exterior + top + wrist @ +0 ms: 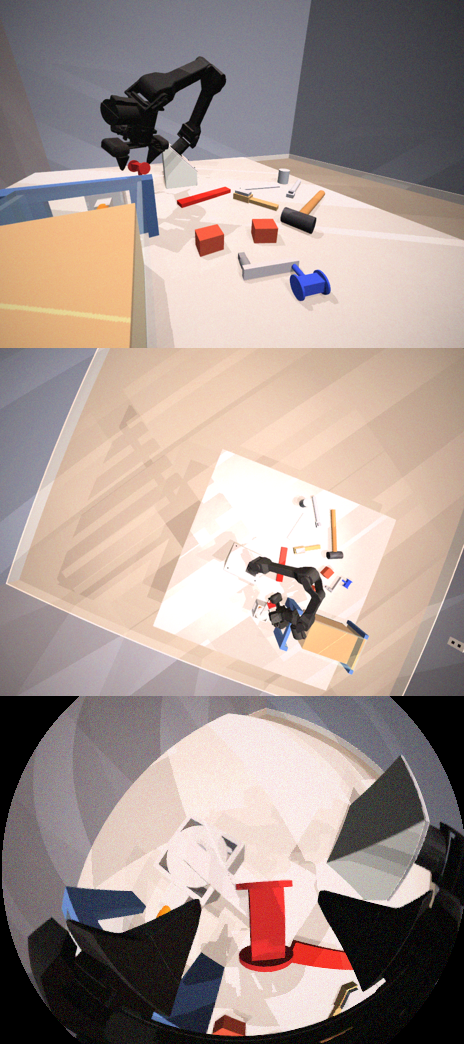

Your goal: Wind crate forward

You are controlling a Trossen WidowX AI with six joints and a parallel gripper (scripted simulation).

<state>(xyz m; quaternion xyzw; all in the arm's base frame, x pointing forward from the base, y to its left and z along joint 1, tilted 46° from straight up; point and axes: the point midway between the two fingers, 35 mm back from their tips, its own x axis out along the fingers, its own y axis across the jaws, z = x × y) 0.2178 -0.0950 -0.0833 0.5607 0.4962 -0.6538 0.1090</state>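
My gripper is open, its fingers around the red grip with nothing clamped between them. In the wrist view a pale crank arm links this grip to the top of the winch. The round hole is not visible. The tan crate looks flat in the cubby behind the blue frame. The crate's front is partly hidden by the arm. A bit of orange strap shows.
A red bar, two red blocks, a grey bent bar beside a blue spool-shaped grip, a mallet, a brush-like tool, a wrench and a grey cylinder lie along the bench. The white wedge stands under the arm's base.
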